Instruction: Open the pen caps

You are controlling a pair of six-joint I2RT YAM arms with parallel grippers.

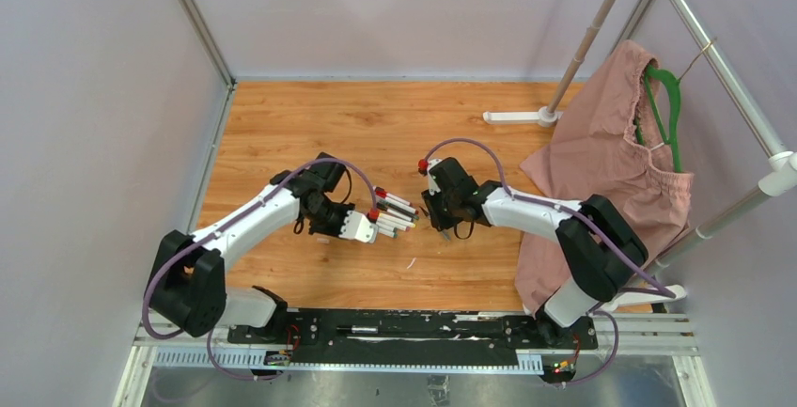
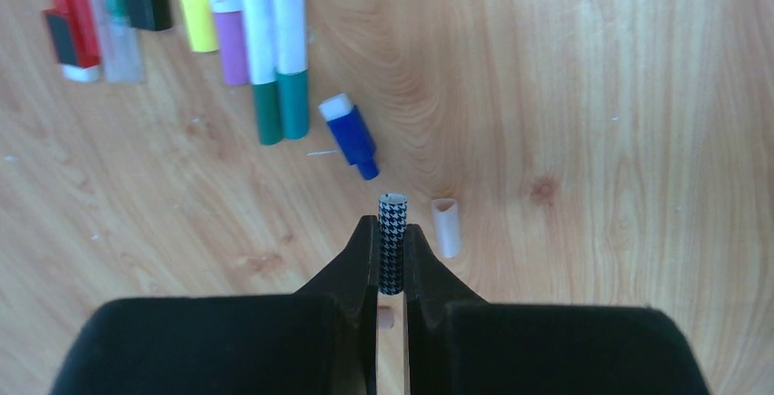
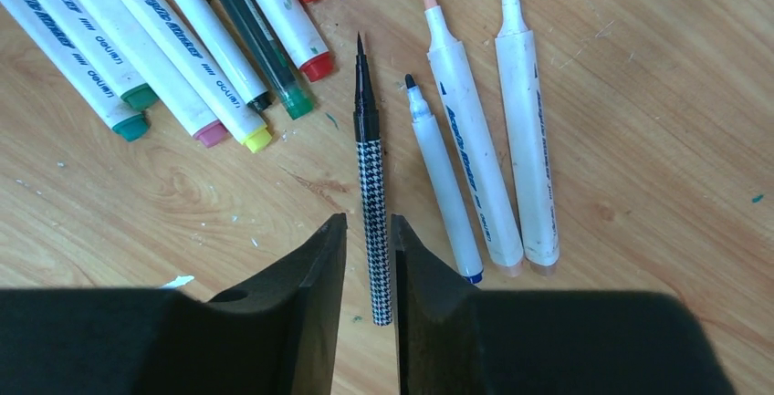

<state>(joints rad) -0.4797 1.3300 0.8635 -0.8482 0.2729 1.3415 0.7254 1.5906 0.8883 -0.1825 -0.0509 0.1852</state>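
Observation:
My left gripper (image 2: 392, 229) is shut on a short houndstooth pen cap (image 2: 392, 254), held upright just above the wood. Beside it lie a loose blue cap (image 2: 350, 135) and a pale cap (image 2: 445, 227). My right gripper (image 3: 369, 222) stands slightly open, with the uncapped houndstooth pen (image 3: 374, 185) lying on the table between its jaws, a gap showing on the left side. Three uncapped white markers (image 3: 475, 158) lie to its right. Capped markers (image 3: 173, 57) with green, pink, yellow and red caps are fanned at the upper left. In the top view both grippers meet at the pen pile (image 1: 397, 214).
A pink cloth (image 1: 611, 144) on a green hanger hangs from a metal rack at the right, its white foot (image 1: 517, 117) on the table's far side. Grey walls close in on the left and back. A small white scrap (image 1: 411, 262) lies near the front.

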